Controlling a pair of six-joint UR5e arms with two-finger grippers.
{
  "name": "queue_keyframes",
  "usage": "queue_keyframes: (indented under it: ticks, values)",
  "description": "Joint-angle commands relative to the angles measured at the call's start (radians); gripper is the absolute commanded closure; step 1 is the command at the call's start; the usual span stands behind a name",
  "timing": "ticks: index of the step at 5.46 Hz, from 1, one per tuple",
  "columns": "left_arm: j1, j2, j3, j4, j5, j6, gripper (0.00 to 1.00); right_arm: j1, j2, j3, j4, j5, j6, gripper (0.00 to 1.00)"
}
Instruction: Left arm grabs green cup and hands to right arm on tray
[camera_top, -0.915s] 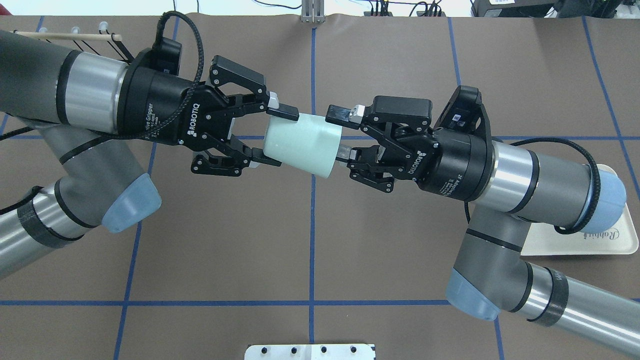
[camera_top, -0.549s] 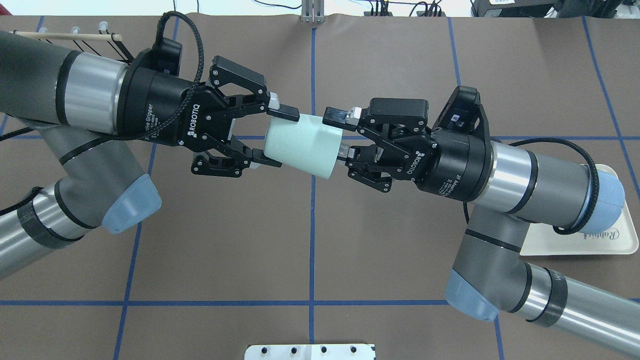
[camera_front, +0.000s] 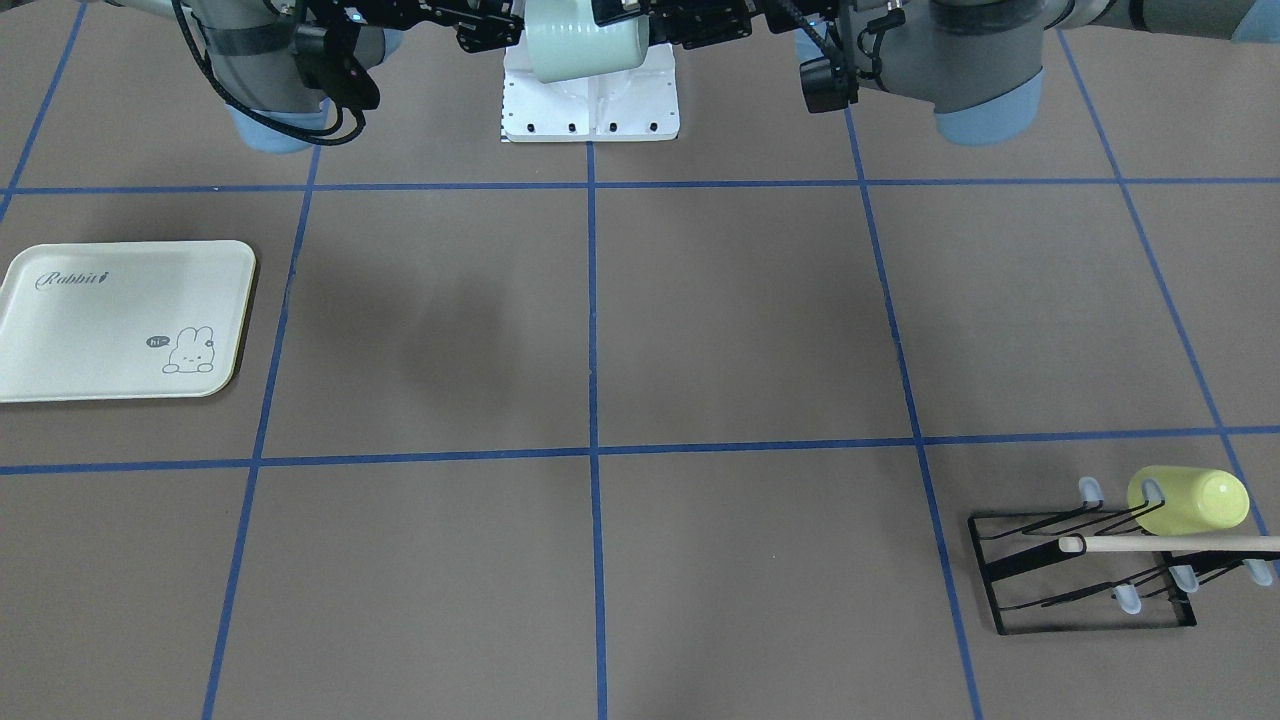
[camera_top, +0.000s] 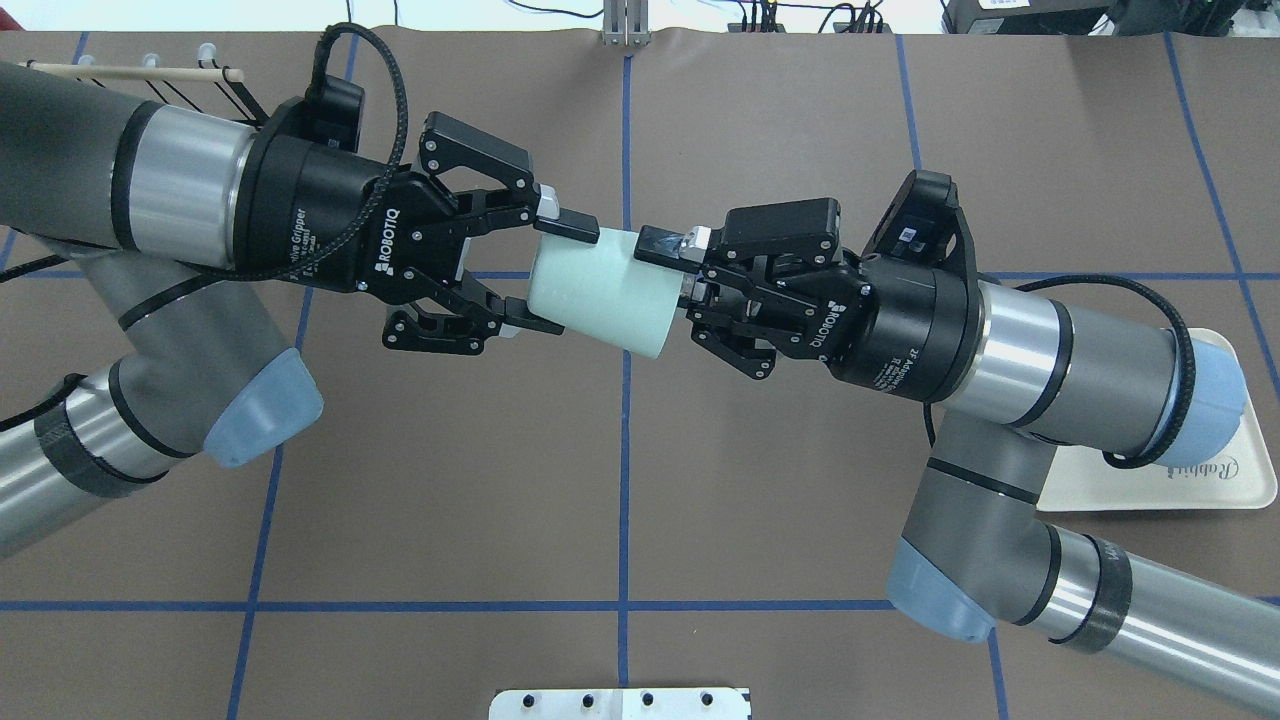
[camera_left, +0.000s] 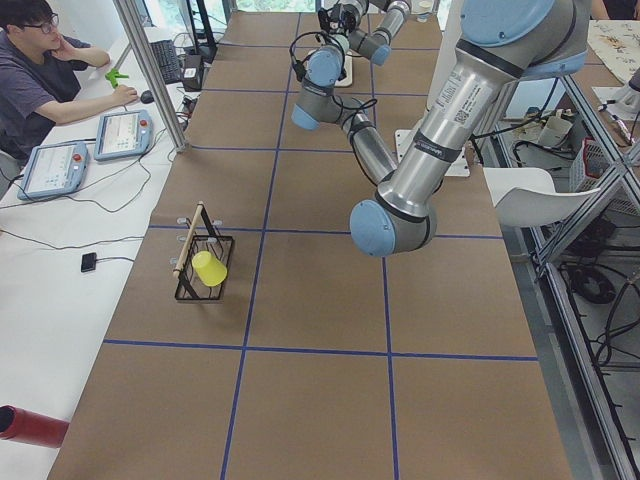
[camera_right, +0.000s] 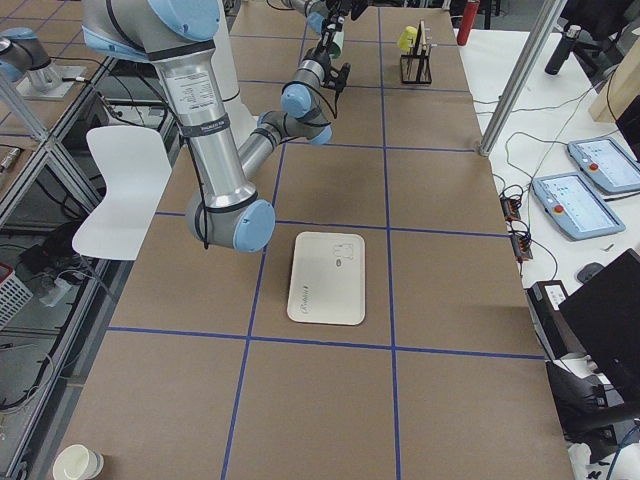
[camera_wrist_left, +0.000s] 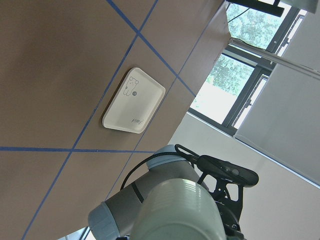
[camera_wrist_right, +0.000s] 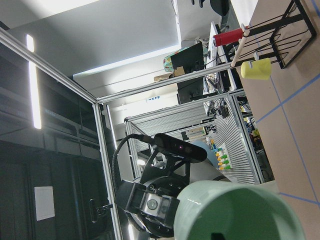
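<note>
Wide brown mat between tray and cup rack, yellow cup on rack

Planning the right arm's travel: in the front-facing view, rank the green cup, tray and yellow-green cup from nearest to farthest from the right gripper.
1. green cup, right at the right gripper, top centre.
2. tray, at the view's left edge.
3. yellow-green cup, lower right corner.

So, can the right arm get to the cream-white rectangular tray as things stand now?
Probably yes. The cream-white rectangular tray lies bare on the side of the right arm, with nothing standing between. But the left pincer grips the pale mint-green plastic cup and must let go first.
</note>
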Motion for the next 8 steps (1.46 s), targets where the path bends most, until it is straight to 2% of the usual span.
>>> queue_keyframes:
  ticks: [1,2,3,5,6,7,8]
  values:
    - [0.0,0.0,0.0,0.0,0.0,-0.002,0.88,-0.002,0.002,-0.002,0.002,0.0,-0.01,0.91]
    - [0.0,0.0,-0.002,-0.006,0.0,0.012,0.01,-0.002,0.0,-0.004,0.003,0.003,-0.021,1.0]
    - [0.0,0.005,0.007,-0.064,-0.003,0.027,0.0,-0.002,0.0,-0.004,0.003,0.002,-0.024,1.0]
    - [-0.002,0.014,0.014,-0.066,-0.014,0.09,0.0,0.003,-0.003,0.001,0.008,0.003,-0.021,1.0]
    - [-0.009,0.018,0.015,-0.069,-0.032,0.103,0.0,0.023,-0.045,-0.001,0.008,0.008,-0.021,1.0]
    - [-0.009,0.031,0.015,-0.069,-0.032,0.104,0.0,0.084,-0.094,-0.01,-0.062,0.021,-0.021,1.0]
    - [-0.009,0.046,0.017,-0.064,-0.034,0.126,0.0,0.147,-0.089,-0.009,-0.26,0.099,-0.041,1.0]
